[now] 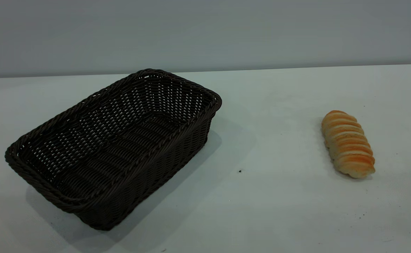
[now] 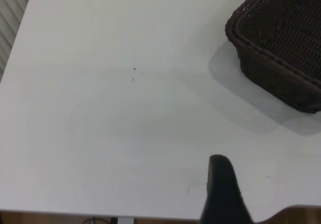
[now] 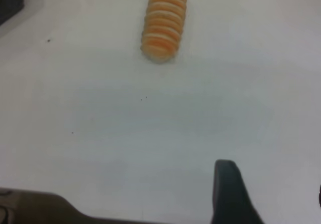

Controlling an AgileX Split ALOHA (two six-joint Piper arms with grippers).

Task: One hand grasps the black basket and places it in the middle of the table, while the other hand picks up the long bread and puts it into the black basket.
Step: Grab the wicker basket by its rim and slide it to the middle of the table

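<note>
The black basket stands empty on the left part of the white table, turned at a slant. The long bread lies on the right part, well apart from the basket. Neither arm shows in the exterior view. In the left wrist view, my left gripper hovers near the table's edge, open and empty, with one finger showing; the basket is some way ahead. In the right wrist view, my right gripper is open and empty, with the bread well ahead of it.
A grey wall runs behind the table. A few tiny dark specks dot the tabletop between basket and bread. A corner of the basket shows in the right wrist view. The table's white front edge lies just under both grippers.
</note>
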